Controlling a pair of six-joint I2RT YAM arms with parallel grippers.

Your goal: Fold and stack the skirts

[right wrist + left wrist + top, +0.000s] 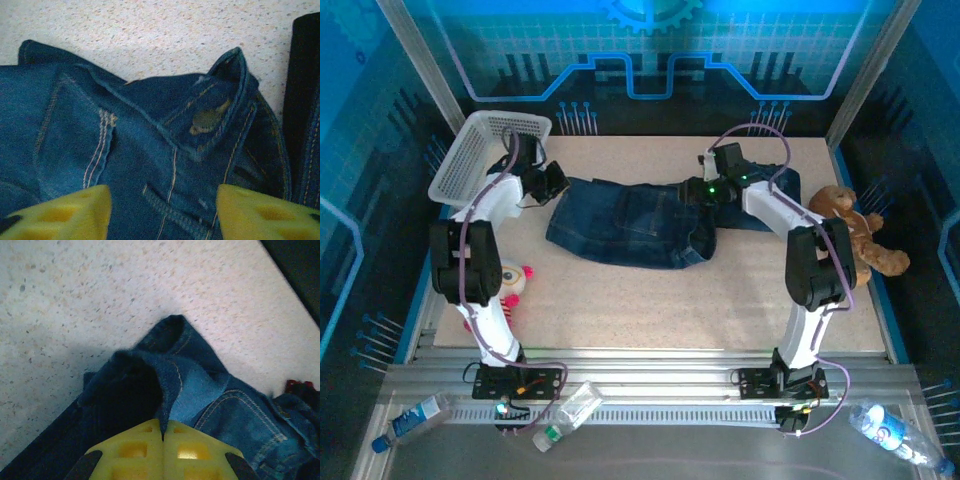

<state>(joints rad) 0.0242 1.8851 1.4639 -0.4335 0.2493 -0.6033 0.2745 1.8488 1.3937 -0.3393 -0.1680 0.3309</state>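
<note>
A dark blue denim skirt with pale orange stitching [620, 225] lies spread across the middle of the speckled beige tabletop [620, 310], its long side running left to right in the top view.

At the skirt's left end, the left gripper [552, 182] is pressed fully together. In the left wrist view its yellow fingers [135, 450] meet with no gap, and a raised fold of the denim skirt [200, 390] runs down into the seam between them, so the cloth is pinched there.

At the skirt's upper right edge sits the right gripper [698, 190]. In the right wrist view its yellow fingers [65, 215] stand far apart in the lower corners of the frame. The denim skirt [150, 140], with its waistband and a brass-coloured button, lies between and beyond them, not clamped.

A second piece of dark denim [305, 100] runs down the right edge of that view, just beside the skirt.

A white plastic lattice basket [485, 145] stands tilted at the upper left of the table. A brown teddy bear [855, 228] lies at the right edge. A small pink-and-white plush toy [515, 280] lies near the left arm's base.
</note>
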